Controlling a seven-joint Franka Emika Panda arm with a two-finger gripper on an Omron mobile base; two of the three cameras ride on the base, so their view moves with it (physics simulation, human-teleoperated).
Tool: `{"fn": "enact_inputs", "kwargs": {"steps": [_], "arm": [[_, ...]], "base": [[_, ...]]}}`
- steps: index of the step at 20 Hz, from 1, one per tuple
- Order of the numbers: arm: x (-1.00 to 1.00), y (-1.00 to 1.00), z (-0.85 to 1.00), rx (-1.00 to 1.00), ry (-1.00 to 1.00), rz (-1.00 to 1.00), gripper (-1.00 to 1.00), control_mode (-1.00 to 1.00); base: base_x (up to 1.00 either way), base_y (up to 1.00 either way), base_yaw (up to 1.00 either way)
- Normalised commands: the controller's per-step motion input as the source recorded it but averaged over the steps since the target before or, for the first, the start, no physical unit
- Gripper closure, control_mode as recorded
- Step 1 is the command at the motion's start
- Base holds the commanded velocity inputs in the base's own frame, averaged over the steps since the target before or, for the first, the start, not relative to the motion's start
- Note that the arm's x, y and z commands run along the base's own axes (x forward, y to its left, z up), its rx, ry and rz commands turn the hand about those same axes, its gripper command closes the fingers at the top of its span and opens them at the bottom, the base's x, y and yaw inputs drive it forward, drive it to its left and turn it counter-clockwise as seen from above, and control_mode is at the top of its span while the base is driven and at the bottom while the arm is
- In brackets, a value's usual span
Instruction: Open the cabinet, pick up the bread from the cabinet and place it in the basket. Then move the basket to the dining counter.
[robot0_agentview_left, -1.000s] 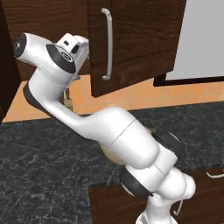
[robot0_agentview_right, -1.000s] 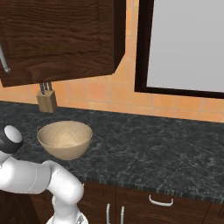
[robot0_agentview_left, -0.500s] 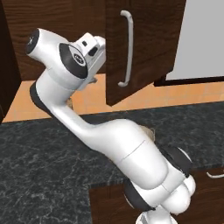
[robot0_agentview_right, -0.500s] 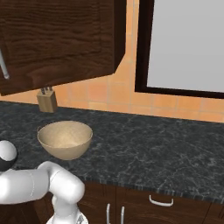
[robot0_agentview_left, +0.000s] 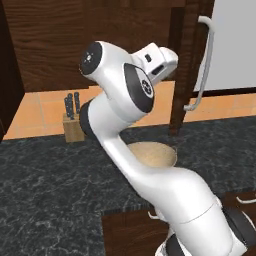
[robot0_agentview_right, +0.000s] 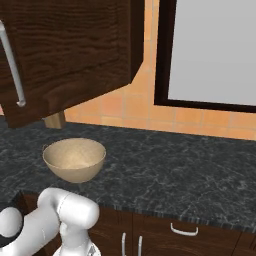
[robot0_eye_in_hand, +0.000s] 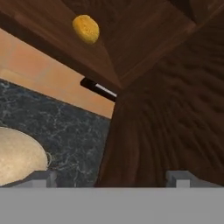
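Change: cabinet (robot0_agentview_left: 187, 65) door now swung further open, arm raised beside it.
Gripper: gripper (robot0_eye_in_hand: 111, 179) jaws spread wide, holding nothing, close to the door's inner face.
Hand view: bread (robot0_eye_in_hand: 85, 29) sits inside the cabinet.
Base views: basket (robot0_agentview_right: 74, 159) stands on the black counter (robot0_agentview_right: 165, 175), below the door.
Room: bare counter right of basket.

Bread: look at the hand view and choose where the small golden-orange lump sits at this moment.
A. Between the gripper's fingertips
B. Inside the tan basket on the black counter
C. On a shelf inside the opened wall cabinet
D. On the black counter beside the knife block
C. The bread rests on the brown shelf inside the cabinet, well above the basket, and the open gripper holds nothing.
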Motion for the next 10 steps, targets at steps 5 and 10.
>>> {"fn": "enact_inputs", "kwargs": {"steps": [5,10], "arm": [[-0.10,-1.00,0.00,0.00,-0.26,0.00,-1.00,-1.00],[0.00,-1.00,0.01,0.00,-0.18,0.00,-1.00,-1.00]], "base": [[0.00,0.00,0.00],[0.00,0.00,0.00]]}}
